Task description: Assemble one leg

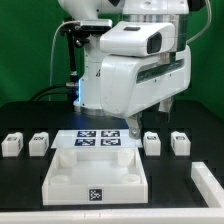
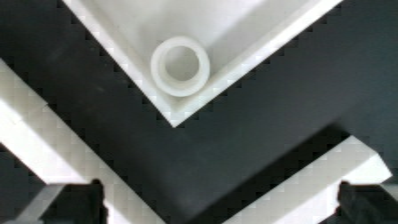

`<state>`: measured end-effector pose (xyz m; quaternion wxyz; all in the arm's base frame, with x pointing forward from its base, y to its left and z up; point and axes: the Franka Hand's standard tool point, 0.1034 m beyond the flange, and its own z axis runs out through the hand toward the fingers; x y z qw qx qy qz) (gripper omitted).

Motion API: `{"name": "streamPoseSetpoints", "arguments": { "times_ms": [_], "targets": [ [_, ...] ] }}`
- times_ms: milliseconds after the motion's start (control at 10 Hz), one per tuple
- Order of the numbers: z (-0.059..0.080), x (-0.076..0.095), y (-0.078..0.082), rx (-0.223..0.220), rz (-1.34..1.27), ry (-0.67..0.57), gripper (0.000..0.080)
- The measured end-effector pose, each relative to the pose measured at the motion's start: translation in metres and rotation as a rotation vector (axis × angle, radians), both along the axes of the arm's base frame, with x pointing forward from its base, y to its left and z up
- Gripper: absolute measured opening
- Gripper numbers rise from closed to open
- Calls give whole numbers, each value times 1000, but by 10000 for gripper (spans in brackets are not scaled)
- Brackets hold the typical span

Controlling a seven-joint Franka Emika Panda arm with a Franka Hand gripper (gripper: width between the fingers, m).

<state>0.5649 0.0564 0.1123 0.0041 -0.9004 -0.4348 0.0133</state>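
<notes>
Four small white legs with marker tags stand in a row on the black table. Two are at the exterior view's left [image 1: 12, 143] [image 1: 38, 142] and two at its right [image 1: 152, 142] [image 1: 180, 142]. The large flat white square piece [image 1: 95, 178] lies in front of them. In the wrist view one of its corners with a round socket [image 2: 178, 62] lies straight ahead of my gripper [image 2: 217, 205]. The gripper is open and empty, with only its dark fingertips [image 2: 71, 203] showing. No leg shows in the wrist view. In the exterior view the gripper's fingers show below its white body.
The marker board [image 1: 98, 139] lies fixed behind the square piece, between the two pairs of legs. A white part [image 1: 207, 180] sits at the exterior view's right edge. Cables hang behind the arm at the back left.
</notes>
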Motion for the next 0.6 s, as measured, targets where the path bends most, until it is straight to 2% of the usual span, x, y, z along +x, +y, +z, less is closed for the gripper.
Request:
{"name": "streamPoseSetpoints", "arguments": {
  "times_ms": [100, 200, 300, 500, 600],
  "targets": [
    [-1, -2, -1, -1, 3, 3, 650],
    [-5, -12, -5, -3, 25, 11, 650],
    [-12, -29, -18, -3, 99, 11, 650],
    [-37, -84, -53, 9, 341, 8, 650],
    [-54, -111, -73, 20, 434, 15, 650]
  ]
}}
